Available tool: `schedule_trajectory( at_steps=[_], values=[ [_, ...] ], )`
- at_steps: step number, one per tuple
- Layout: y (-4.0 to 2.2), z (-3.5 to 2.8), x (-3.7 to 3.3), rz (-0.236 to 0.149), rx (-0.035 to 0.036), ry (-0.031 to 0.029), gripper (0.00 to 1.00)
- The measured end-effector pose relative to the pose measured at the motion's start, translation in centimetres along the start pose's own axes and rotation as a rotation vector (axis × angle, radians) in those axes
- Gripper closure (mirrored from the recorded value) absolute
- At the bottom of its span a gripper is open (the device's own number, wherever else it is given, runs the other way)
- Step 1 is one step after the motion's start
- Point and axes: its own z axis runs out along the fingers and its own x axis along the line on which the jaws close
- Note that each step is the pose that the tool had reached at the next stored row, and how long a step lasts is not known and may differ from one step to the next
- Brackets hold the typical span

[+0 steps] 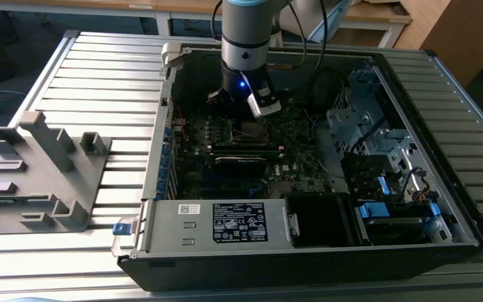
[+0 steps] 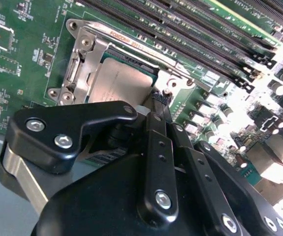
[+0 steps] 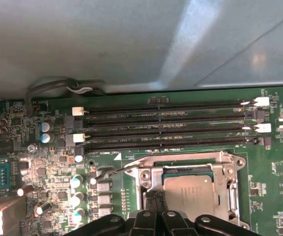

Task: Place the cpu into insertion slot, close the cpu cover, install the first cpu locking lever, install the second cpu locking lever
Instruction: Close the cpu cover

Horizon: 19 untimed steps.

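Gripper: the black gripper [image 2: 159,101] sits closest in the second wrist view, its fingers drawn narrow with almost no gap. The tip is at the edge of the socket, just beside one corner of the chip. I cannot tell whether anything is pinched between the fingers.
Chip: the grey-brown square chip [image 2: 121,81] lies flat in the socket, its metal top showing through the window of the cover.
Cover: the silvery frame of the cover [image 3: 180,161] lies down flat around the chip.
Lever: a thin wire lever [image 3: 114,169] juts out from a socket corner over the board, its hooked end free.
Memory slots: four long black slots [image 3: 166,123] run side by side just beside the socket.
Board: the green circuit board [image 3: 47,162] carries the socket, the slots and small capacitors.
Case: an open black computer case [image 1: 443,126] holds the board, with the arm reaching down into it.
Table: the case rests on a slatted metal table [image 1: 99,75].
Fixture: a grey plastic fixture [image 1: 40,163] stands on the table at the exterior view's left, well apart from the case.
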Motion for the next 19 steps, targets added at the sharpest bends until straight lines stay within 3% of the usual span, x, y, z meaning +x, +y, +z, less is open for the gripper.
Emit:
schedule_trajectory(
  at_steps=[7, 14, 19],
  values=[
    [-0.03, -1.24, 0.02, 0.000, 0.0023, 0.0015, 0.90],
    [-0.02, -1.27, -0.05, 0.000, 0.0021, 0.0015, 0.90],
    [0.05, -1.24, -1.20, 0.000, 0.0021, 0.0015, 0.90]
  ],
)
